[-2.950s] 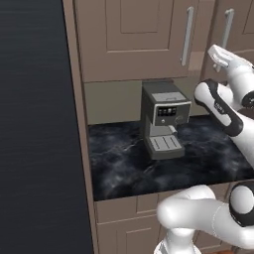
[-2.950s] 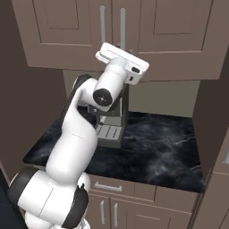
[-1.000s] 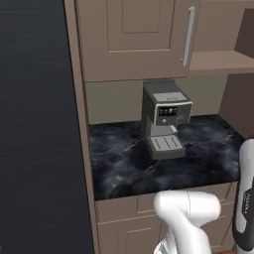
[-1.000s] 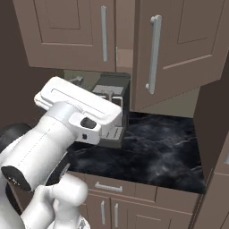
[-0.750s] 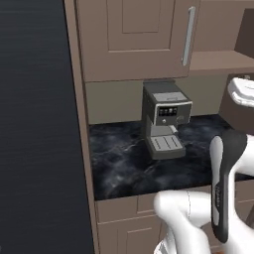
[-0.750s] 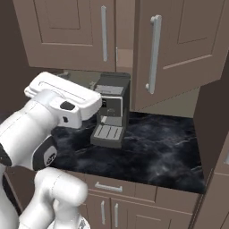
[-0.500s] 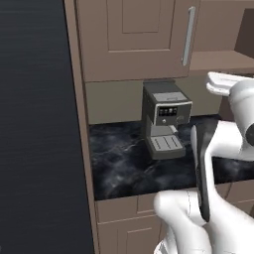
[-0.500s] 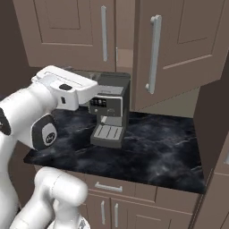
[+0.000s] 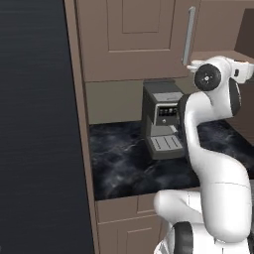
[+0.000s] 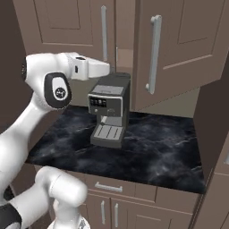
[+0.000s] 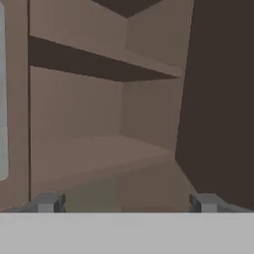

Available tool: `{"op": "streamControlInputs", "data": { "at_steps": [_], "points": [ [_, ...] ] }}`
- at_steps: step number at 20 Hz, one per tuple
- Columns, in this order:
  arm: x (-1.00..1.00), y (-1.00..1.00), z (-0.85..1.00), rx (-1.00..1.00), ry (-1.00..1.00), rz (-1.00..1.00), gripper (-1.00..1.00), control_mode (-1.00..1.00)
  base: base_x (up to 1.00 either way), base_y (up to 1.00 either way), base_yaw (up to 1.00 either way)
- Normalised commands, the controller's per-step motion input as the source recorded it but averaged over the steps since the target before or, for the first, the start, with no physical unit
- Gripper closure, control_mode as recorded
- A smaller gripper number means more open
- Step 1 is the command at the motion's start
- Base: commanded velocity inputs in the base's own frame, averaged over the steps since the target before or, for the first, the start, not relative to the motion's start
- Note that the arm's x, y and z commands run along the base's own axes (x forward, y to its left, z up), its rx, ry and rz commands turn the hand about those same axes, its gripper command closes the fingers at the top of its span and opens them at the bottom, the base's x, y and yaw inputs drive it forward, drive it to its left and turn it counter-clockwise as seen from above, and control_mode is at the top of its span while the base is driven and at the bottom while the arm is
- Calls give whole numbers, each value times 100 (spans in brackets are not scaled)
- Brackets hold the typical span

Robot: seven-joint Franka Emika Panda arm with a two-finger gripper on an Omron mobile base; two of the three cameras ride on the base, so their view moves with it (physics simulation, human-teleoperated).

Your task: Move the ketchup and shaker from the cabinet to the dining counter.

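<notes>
My jaws are wide open and empty, so I should reach slowly into the cabinet (image 11: 99,154), toward twelve o'clock, keeping level.

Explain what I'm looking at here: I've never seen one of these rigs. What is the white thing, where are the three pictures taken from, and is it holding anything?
The white thing is a robot arm in a rendered kitchen. Two pictures come from cameras on its base, behind it to the left and to the right, so they show one scene from two sides. The third comes from a camera on its hand, looking along the gripper.

On the black marble worktop stands a coffee machine. Above it hangs the brown wooden cabinet; its right-hand door is swung open.

The hand view looks into the cabinet, at its bare brown shelves. The two grey fingertips at the bottom stand wide apart with nothing between them, so the gripper is open and holds nothing.
</notes>
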Motion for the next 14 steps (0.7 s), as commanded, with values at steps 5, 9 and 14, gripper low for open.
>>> {"op": "streamControlInputs", "data": {
  "at_steps": [5, 9, 14],
  "points": [
    [58, -98, -2, 0, 15, -27, -100, -100, 0, 0, 0],
    [32, -99, -2, 0, 3, -27, -100, -100, 0, 0, 0],
    [-4, -97, -1, 0, 0, -35, -100, -100, 0, 0, 0]
  ]
}}
